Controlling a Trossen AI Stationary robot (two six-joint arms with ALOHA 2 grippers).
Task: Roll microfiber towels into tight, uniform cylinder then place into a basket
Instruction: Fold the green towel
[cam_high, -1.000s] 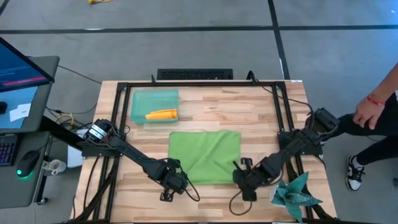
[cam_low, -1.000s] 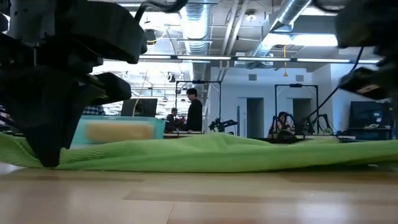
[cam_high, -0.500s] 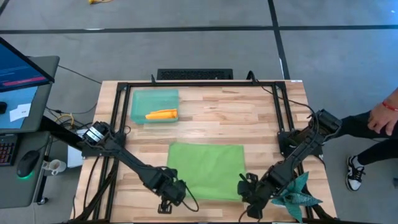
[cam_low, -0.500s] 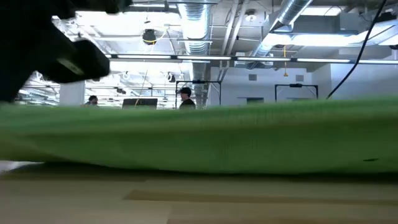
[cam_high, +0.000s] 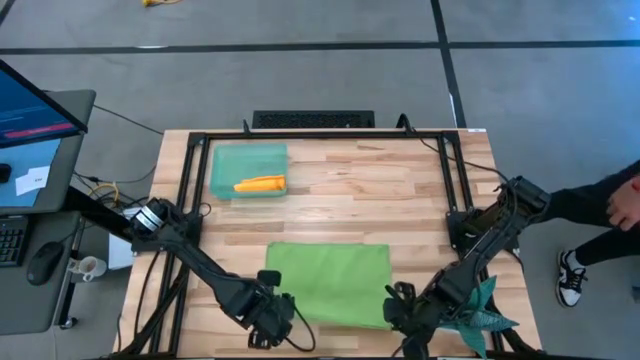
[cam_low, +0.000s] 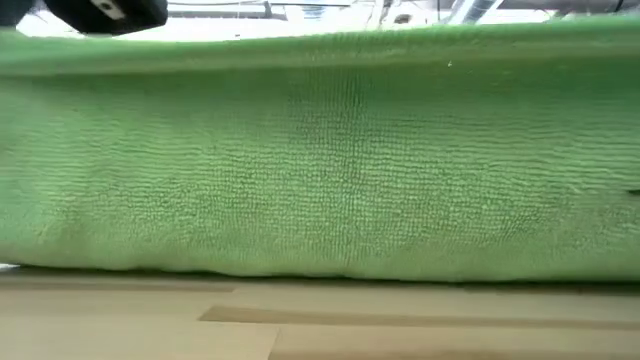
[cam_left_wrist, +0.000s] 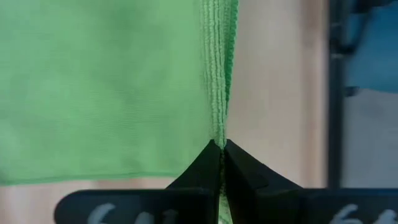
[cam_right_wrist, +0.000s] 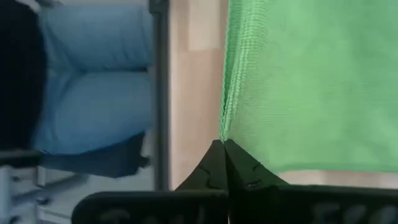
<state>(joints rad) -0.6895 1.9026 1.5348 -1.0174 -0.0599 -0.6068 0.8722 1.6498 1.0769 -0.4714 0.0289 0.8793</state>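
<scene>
The lime green microfiber towel (cam_high: 327, 283) lies spread near the table's front edge, its near edge raised. In the low view the green towel (cam_low: 320, 160) fills the picture like a curtain, its lower part on the wood. My left gripper (cam_high: 268, 318) is shut on its near left corner. My right gripper (cam_high: 402, 314) is shut on its near right corner. The orange towel (cam_high: 260, 183) lies rolled inside the mint-green basket (cam_high: 226, 158) at the far left. My left gripper pinches the green towel's near left corner (cam_left_wrist: 218, 134) between its two fingers, coming from above and pointing steeply down. That corner is lifted; the far part stays on the table. My right gripper pinches the near right corner (cam_right_wrist: 225, 134) the same way, slanting down from the right. The near edge runs straight between both holds.
A dark teal spiky cloth (cam_high: 478, 315) lies at the near right corner, right beside my right arm. A black frame (cam_high: 320, 135) borders the wooden table (cam_high: 380, 190). A person's hand (cam_high: 626, 205) and shoe (cam_high: 570, 278) show beyond the right edge.
Both grippers, staying shut, have gone toward the table's near edge and up. The green towel has slid toward the near edge with them. Its wrinkles have been pulled flat and its near edge is lifted clear, now blocking the low view.
</scene>
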